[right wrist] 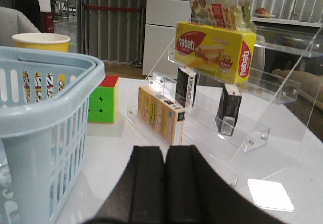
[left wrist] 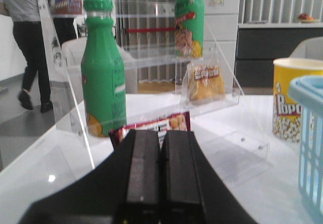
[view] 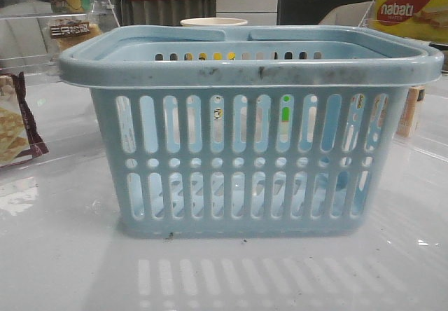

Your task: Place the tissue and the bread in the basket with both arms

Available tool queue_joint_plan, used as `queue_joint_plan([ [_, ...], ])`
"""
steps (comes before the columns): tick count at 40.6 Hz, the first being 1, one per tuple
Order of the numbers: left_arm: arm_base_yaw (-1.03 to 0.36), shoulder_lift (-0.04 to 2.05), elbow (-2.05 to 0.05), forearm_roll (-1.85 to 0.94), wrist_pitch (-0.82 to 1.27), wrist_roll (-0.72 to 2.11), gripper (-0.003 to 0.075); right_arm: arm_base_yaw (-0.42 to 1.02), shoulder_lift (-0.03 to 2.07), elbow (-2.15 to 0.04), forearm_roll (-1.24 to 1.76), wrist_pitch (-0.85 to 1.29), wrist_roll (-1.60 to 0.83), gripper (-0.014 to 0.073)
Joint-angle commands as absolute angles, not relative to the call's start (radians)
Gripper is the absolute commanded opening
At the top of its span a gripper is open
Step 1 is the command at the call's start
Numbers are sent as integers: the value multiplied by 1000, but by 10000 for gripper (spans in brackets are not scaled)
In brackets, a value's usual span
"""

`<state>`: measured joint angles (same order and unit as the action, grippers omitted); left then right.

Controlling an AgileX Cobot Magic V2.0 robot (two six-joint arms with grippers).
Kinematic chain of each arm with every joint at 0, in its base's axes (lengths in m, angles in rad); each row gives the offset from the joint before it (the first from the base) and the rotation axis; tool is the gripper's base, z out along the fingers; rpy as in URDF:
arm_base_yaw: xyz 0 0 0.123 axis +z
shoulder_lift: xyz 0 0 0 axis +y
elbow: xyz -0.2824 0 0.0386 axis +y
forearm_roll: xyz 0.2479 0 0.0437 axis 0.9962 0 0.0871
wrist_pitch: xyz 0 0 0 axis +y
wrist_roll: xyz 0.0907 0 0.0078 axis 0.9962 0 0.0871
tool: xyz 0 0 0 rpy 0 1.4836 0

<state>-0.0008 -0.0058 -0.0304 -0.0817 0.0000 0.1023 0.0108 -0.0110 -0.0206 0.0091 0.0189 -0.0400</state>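
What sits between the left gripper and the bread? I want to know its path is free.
In the left wrist view, a maroon-edged packet lies between the shut left gripper and the bread, which rests higher on the clear acrylic shelf.

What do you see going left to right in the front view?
Cracker packet → bread → basket → nabati box.

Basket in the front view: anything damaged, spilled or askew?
Nothing serious. The basket stands upright on the table; its rim carries dark scuff marks, with a few specks at its base. No spill shows.
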Motion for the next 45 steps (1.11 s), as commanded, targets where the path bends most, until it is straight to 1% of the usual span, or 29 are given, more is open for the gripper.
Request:
queue_joint_plan([
  [1,-11,-22,-163,-91,-84,104,90,6,-29,-171,0,-32,-44,67],
  [9,-11,32,-403,-91,43,104,90,6,38,-416,0,125,-44,67],
  [18,-11,187,-648,-91,208,104,90,6,201,-653,0,315,-44,67],
  [23,-11,283,-755,-91,358,104,91,6,306,-736,0,433,-44,67],
  [27,-11,358,-794,-91,494,104,90,6,383,-763,0,528,-44,67],
  [36,-11,491,-789,-91,739,104,90,6,529,-763,0,707,-44,67],
  [39,-11,524,-789,-94,777,104,90,6,568,-763,0,740,-44,67],
  [45,-11,581,-774,-96,774,104,90,6,641,-763,0,785,-44,67],
])
